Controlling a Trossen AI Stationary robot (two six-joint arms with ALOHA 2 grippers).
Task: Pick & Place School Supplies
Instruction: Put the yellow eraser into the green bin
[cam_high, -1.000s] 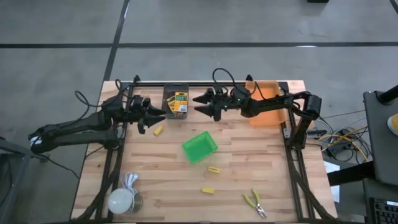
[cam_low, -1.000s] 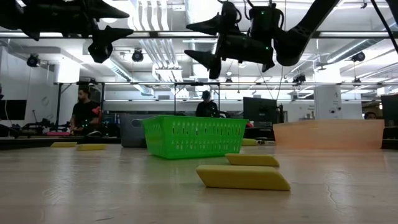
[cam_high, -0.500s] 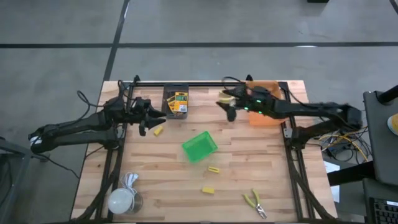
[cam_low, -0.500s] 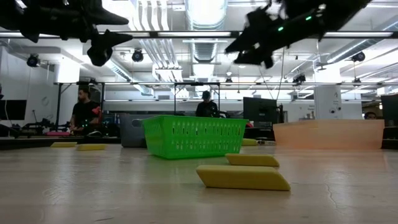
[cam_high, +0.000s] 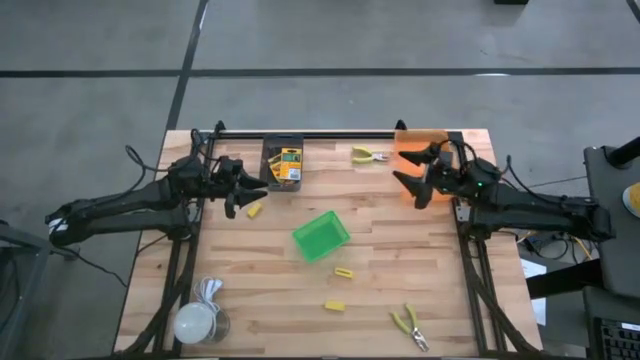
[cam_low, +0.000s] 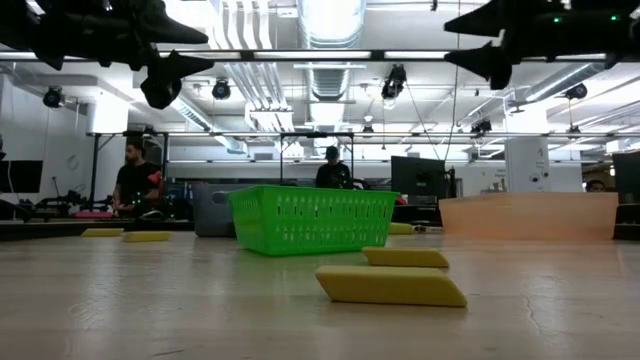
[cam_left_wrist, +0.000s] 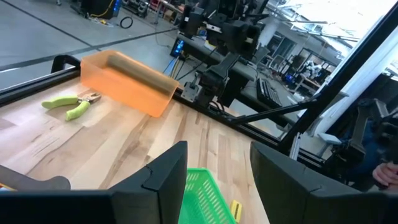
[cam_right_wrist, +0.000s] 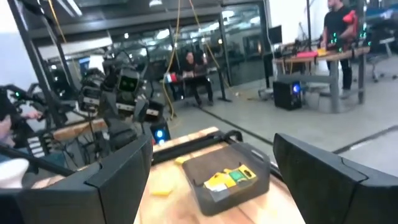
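Pliers (cam_high: 369, 155) with yellow-green handles lie on the wooden table (cam_high: 400, 270) at the far edge, just beside the orange bin (cam_high: 420, 140), touching nothing of mine. From my left wrist I see them flat on the planks, handles pointing away from the bin. My right claw (cam_high: 407, 180) hangs in the air at the near side of the orange bin, fingers spread wide and empty. Through my right wrist camera both dark fingers (cam_right_wrist: 118, 180) stand well apart with nothing between them, and beyond them sits the grey bin (cam_right_wrist: 230, 180) with a yellow-and-green crayon box (cam_right_wrist: 227, 179) inside. My left claw (cam_high: 250, 188) hovers off the table too, fingers apart, gripping nothing, just beside the grey bin and right above a small yellow block (cam_high: 254, 210). A green basket (cam_high: 321, 236) sits tilted near the middle of the table. Two more yellow blocks rest on the near half, one (cam_high: 344, 272) just past the basket and another (cam_high: 334, 306) closer to the front edge. A second pair of pliers (cam_high: 409, 326) lies near the front right corner. A white round object (cam_high: 195, 322) sits at the front left corner. In the low view the two near blocks (cam_low: 392, 284) lie one behind the other before the basket, and people stand at benches in the room behind.
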